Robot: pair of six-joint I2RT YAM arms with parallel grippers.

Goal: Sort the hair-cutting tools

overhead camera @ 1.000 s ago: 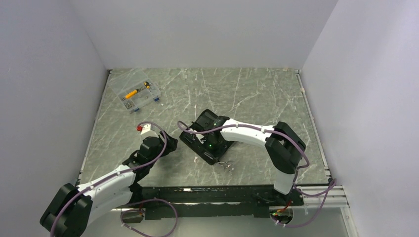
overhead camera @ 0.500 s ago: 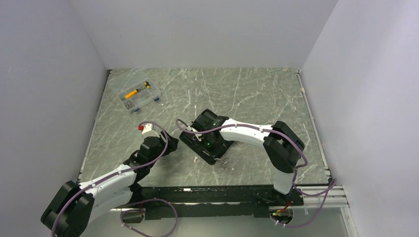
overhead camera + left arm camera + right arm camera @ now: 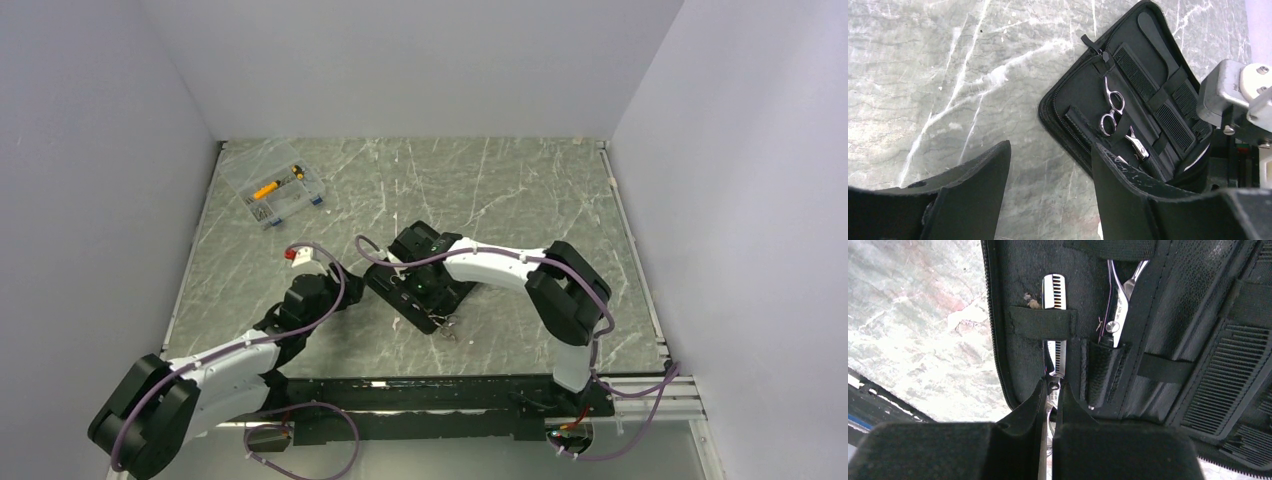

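Where the open black case (image 3: 1068,107) lies on the counter (image 3: 500,190), the right gripper (image 3: 1050,390) is clenched on toothed scissors (image 3: 1054,295), their blade threaded under an elastic strap (image 3: 1040,322), apparently to seat them. The second scissors (image 3: 1112,107) and the comb (image 3: 1139,76) sit strapped alongside. The left gripper (image 3: 1050,160) hovers released beside the case, likely ready to steady it.

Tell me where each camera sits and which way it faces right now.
Top external: above and behind the bases, facing down at the table; the left arm and right arm show.
Left wrist: low, facing past the open left gripper to the open black case.
Right wrist: close over the case, right gripper shut on the toothed scissors.
Shared: both wrist views show the comb.
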